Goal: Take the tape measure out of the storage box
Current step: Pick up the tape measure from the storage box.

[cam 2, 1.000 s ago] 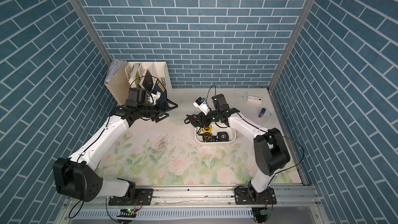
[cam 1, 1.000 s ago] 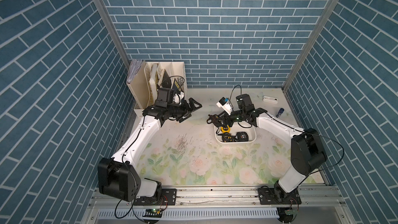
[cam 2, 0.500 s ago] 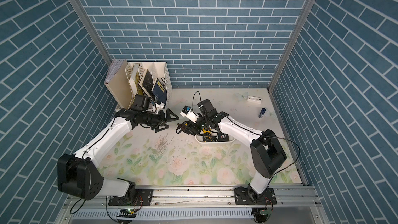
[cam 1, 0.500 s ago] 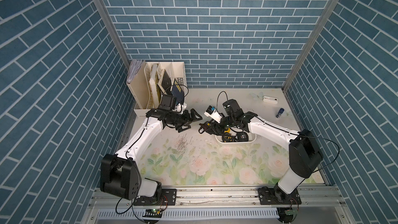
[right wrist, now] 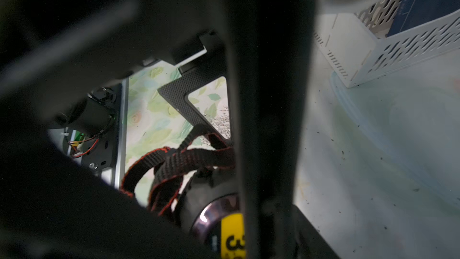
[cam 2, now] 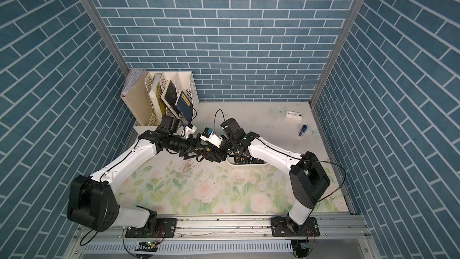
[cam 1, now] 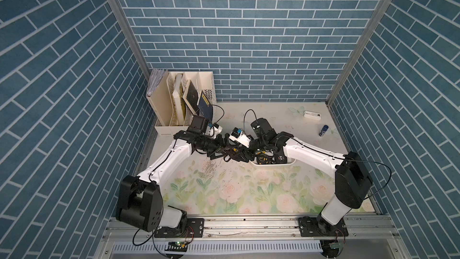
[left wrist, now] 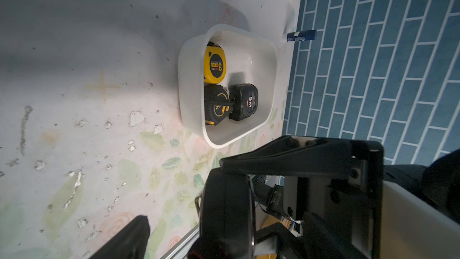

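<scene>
The right pincer (cam 1: 237, 156) is clamped tight on a tape measure (right wrist: 215, 220), a black one with a yellow label showing a 3. Its black strap (right wrist: 174, 163) with red edging hangs loose. That tape measure is out of the storage box (left wrist: 190, 71) and held above the table (cam 1: 224, 195), just beside the box's end nearer the left arm. The left pincer (cam 1: 220, 153) is spread fully wide and grips nothing. It faces the held tape measure at close range. In the right wrist view one of its textured fingers (right wrist: 184, 95) sits just past the strap, though I cannot tell whether it touches. Inside the storage box lie 3 others: a yellow tape measure (left wrist: 215, 64), a black and yellow tape measure (left wrist: 215, 105) and, touching it, a black 5M tape measure (left wrist: 245, 102). A cream file organizer (cam 1: 161, 110) stands in the far corner on the left arm's side
</scene>
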`<state>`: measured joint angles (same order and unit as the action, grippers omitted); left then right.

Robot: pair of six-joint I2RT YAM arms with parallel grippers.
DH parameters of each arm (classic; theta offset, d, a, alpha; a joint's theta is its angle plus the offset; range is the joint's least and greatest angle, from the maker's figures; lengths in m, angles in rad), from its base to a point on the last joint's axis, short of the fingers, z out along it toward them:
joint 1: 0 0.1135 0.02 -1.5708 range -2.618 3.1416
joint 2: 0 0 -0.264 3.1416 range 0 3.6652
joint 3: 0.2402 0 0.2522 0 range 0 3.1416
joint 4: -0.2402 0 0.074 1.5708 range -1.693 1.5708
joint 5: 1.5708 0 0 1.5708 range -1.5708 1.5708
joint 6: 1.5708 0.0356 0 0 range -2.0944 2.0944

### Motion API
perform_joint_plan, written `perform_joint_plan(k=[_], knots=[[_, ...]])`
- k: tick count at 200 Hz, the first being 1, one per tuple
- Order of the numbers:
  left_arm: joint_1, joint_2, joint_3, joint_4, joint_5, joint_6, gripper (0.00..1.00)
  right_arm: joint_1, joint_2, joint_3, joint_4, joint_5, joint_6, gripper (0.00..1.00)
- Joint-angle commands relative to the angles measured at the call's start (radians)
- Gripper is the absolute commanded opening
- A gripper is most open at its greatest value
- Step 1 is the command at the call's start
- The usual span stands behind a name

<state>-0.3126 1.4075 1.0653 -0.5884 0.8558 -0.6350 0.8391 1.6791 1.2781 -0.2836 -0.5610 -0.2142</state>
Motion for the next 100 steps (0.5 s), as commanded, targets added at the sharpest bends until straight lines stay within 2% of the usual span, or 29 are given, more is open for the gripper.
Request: perform_joint_plan(k=[1,32,68,100], knots=[[-0.011,-0.018,-0.020,0.009,0.037,0.021,1.00,0.011,-0.056,0.043,0.004,-0.036,-0.005,0.00],[-0.013,-0.028,-0.030,0.000,0.036,0.033,0.95,0.026,-0.059,0.044,-0.006,-0.032,-0.004,0.00],[-0.014,-0.034,-0.034,-0.016,0.030,0.047,0.84,0.032,-0.053,0.041,-0.013,-0.035,-0.005,0.00],[-0.014,-0.033,-0.036,-0.016,0.028,0.048,0.62,0.035,-0.051,0.040,-0.026,-0.041,-0.004,0.00]])
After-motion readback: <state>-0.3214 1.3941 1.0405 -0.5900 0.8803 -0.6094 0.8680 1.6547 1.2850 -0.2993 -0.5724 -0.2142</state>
